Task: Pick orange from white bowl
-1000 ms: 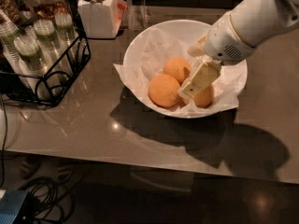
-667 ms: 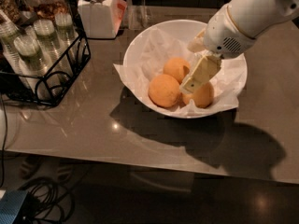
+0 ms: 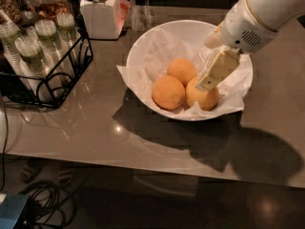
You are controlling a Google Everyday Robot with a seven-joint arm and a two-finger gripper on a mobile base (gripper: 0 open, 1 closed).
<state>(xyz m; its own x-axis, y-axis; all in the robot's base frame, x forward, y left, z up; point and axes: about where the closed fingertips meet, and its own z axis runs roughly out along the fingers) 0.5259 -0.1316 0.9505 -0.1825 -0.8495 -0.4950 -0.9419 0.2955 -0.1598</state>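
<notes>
The white bowl sits on the dark table, lined with crumpled white paper, and holds three oranges. The palest, yellow-orange orange lies at the front right of the bowl. A deeper reddish-orange one lies to its left and a mid-orange one lies behind. My gripper comes in from the upper right and hangs just above the pale orange's top, its cream-coloured tip overlapping the fruit's upper edge. Nothing shows in its grasp. The white arm housing covers the bowl's far right rim.
A black wire rack holding several lidded cups stands at the left. A white lidded jar stands behind the bowl at the back left. The table's front edge runs along the bottom, with cables on the floor below.
My gripper has lifted and shifted right, away from the gap between the fruits, and more of the pale orange now shows. The three oranges stay in the bowl.
</notes>
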